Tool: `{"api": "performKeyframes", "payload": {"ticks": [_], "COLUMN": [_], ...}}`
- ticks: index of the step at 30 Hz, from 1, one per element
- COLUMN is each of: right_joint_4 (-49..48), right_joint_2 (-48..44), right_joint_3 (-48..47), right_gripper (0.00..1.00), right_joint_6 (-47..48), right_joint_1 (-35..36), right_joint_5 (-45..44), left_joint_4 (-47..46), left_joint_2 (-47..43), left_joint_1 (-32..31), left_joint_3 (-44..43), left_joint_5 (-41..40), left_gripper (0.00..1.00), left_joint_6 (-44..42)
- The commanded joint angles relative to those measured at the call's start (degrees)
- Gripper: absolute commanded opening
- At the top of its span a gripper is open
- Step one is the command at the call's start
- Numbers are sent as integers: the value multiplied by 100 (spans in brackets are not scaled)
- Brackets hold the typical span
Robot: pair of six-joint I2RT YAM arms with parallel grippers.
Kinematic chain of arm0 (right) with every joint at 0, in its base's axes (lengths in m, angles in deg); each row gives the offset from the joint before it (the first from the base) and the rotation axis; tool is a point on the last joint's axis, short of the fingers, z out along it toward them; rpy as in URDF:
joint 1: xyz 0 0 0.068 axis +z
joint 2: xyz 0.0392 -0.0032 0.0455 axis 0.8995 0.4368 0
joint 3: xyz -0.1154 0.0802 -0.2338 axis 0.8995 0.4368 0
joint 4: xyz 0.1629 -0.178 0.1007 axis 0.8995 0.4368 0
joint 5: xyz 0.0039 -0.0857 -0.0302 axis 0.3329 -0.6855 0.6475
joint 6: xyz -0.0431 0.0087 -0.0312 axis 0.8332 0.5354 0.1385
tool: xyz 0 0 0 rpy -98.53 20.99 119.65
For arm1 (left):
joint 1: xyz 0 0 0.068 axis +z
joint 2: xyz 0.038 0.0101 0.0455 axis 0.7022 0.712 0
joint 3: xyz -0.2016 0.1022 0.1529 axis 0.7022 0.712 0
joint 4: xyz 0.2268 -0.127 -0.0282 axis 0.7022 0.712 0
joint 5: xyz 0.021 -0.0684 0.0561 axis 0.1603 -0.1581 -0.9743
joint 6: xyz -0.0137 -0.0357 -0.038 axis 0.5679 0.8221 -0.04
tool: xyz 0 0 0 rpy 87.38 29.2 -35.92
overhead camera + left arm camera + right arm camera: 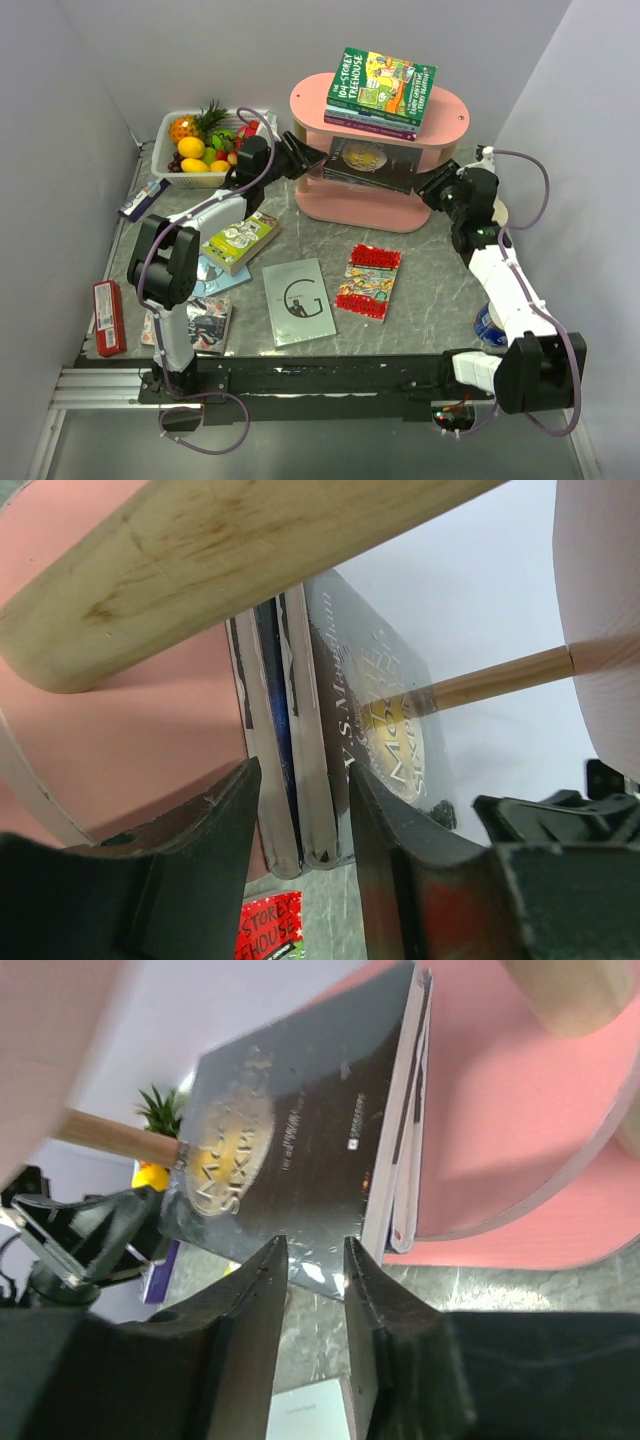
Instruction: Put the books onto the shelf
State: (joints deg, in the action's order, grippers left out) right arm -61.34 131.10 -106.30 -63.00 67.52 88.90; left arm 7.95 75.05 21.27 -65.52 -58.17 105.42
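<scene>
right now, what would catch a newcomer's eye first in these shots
Both grippers meet at the middle tier of the pink shelf. There the left gripper clamps a dark paperback stack with gold lettering on its cover, and the right gripper sits at its opposite edge. A bright green Treehouse book tops the pile on the top tier, and a white fruit basket stands at the back left.

Books (380, 90) atop the shelf (308, 105)

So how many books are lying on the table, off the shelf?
5: red Treehouse book centre-right, grey "G" book centre, yellow-green book overlapping a light blue book beside the left arm, a dark-covered book near its base. Others may be hidden.
</scene>
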Motion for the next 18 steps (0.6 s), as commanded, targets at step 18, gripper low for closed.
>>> {"api": "performKeyframes", "payload": {"ticks": [18], "right_joint_4": [62], "right_joint_2": [109], "right_joint_3": [-199], "right_gripper": [41], "right_joint_6": [224], "right_joint_1": [45], "right_joint_5": [-84], "left_joint_4": [-403], "left_joint_2": [-31], "left_joint_1": [-5], "left_joint_3": [-180], "left_joint_5": [327], "left_gripper": [41], "left_joint_6": [56]}}
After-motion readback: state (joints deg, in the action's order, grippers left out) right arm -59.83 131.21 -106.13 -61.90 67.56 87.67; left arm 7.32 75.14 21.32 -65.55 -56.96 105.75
